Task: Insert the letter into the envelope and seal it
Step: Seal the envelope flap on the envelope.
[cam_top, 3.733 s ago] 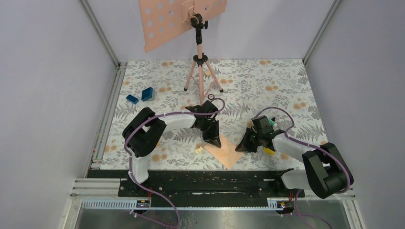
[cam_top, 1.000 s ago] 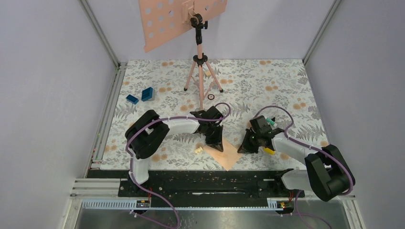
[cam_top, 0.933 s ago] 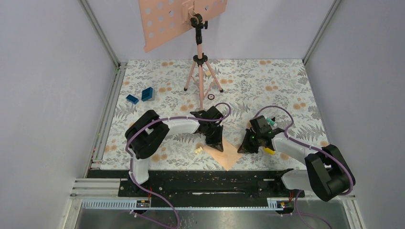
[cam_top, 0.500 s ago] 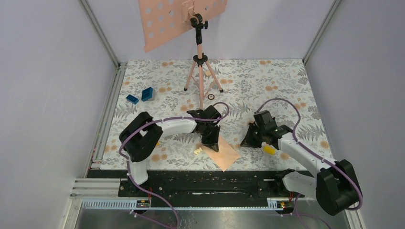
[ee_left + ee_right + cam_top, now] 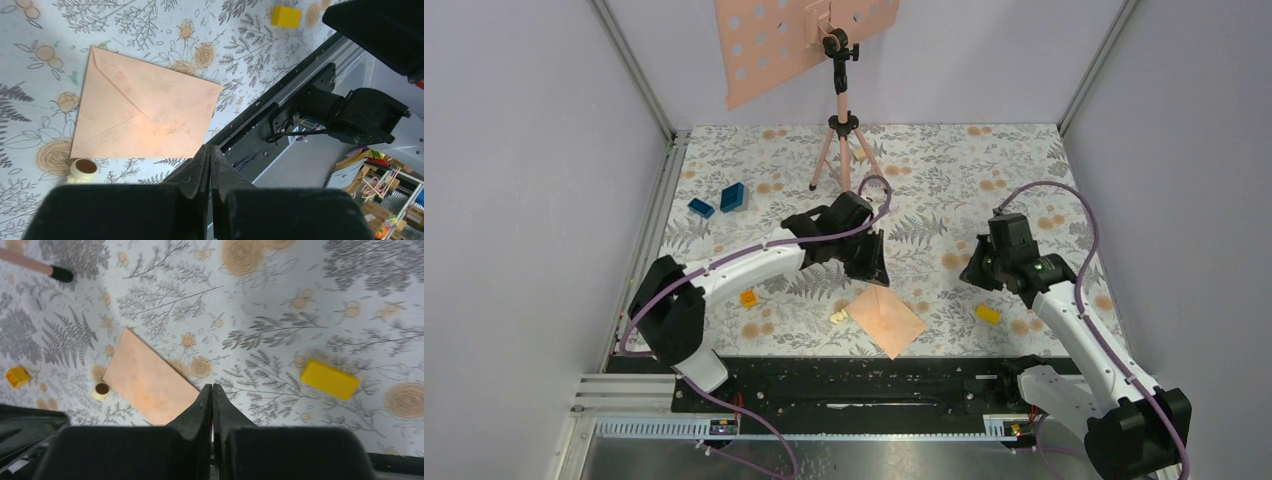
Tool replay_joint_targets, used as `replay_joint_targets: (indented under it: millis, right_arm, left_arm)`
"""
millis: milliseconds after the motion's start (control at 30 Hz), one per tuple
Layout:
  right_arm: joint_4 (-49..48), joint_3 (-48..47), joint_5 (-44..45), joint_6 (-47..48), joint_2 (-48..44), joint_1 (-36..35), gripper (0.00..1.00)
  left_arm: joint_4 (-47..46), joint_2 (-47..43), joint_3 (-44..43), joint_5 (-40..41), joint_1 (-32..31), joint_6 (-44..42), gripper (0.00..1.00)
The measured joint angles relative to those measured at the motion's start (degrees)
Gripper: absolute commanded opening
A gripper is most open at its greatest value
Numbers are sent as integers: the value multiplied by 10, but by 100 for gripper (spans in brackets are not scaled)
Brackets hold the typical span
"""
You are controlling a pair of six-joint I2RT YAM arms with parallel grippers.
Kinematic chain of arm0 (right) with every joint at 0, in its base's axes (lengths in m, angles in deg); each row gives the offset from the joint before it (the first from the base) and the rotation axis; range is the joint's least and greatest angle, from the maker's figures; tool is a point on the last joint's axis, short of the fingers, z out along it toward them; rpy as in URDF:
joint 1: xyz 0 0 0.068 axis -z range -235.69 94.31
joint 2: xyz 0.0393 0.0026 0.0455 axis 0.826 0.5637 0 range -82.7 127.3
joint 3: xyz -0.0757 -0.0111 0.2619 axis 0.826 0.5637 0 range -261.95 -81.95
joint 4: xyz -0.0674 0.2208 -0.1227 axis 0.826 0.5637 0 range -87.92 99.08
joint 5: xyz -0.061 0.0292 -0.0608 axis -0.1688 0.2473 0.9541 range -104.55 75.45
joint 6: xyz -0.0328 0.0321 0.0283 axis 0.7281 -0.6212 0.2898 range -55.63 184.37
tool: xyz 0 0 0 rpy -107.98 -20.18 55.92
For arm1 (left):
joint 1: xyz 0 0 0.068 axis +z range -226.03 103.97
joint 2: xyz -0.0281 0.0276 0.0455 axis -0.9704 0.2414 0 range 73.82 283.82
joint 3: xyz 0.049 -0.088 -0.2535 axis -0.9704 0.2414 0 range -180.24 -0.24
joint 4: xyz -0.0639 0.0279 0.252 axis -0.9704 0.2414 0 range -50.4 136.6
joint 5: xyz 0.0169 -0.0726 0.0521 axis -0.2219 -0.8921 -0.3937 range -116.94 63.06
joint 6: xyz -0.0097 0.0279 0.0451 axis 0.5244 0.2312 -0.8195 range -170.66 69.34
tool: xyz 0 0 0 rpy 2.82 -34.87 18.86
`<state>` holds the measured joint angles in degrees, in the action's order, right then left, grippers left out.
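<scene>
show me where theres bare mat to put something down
Free: the far mat right of the tripod; the patch between blue blocks and tripod. Crowded: near edge around the envelope, cream cap, yellow block.

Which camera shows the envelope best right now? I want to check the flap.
The left wrist view: the envelope fills much of it, flap side up, fold lines clear. The top external view shows it only as a small peach diamond. The right wrist view shows it slanted, its lower corner hidden by the right claw.
</scene>
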<state>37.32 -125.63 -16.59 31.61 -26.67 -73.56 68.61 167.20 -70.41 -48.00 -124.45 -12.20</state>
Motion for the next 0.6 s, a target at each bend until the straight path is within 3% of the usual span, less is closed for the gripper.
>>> replay_joint_targets:
  millis: [367, 600]
  right_arm:
    - [31, -8, 15, 33, -13, 44, 9]
    - [28, -21, 32, 73, 41, 93, 13]
  left_arm:
    - [-3, -95, 51, 47, 43, -1, 0]
    - [-2, -111, 69, 64, 47, -1, 4]
